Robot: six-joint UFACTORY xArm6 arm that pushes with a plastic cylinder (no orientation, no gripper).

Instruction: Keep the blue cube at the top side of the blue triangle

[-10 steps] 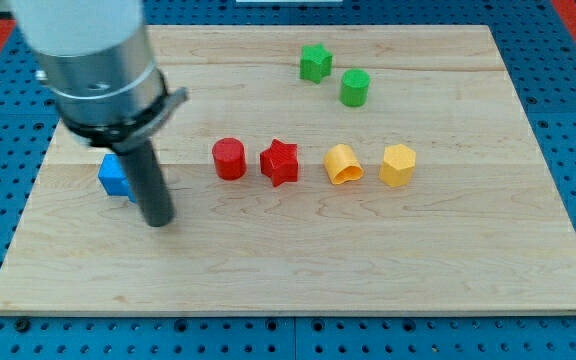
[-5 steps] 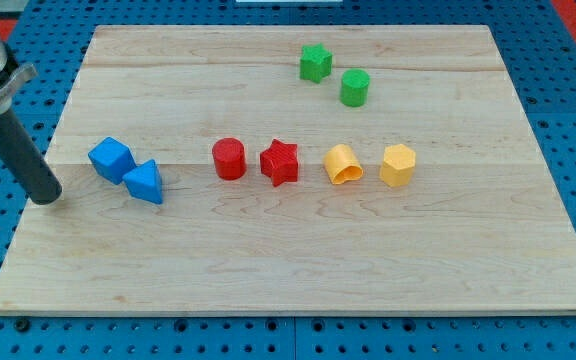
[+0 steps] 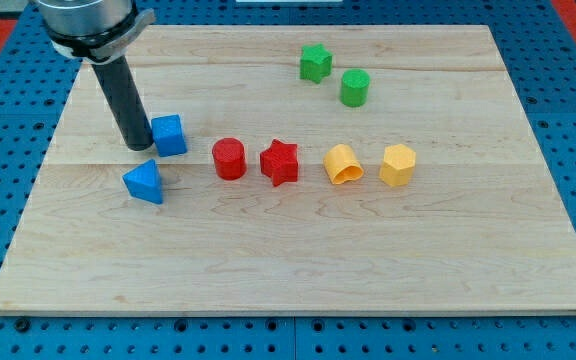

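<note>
Blue cube (image 3: 169,135) touched on its view-left face by my tip (image 3: 141,146), a bare rod gripping nothing | cube sits above and slightly view-right of blue triangle (image 3: 145,183), a small gap between | judged nearly done: a nudge view-left would centre it | red cylinder (image 3: 229,158), red star (image 3: 279,162) just view-right, untouched

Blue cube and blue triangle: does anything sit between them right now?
No. In the camera view only bare board separates the blue cube from the blue triangle; my tip sits at the cube's left.
</note>
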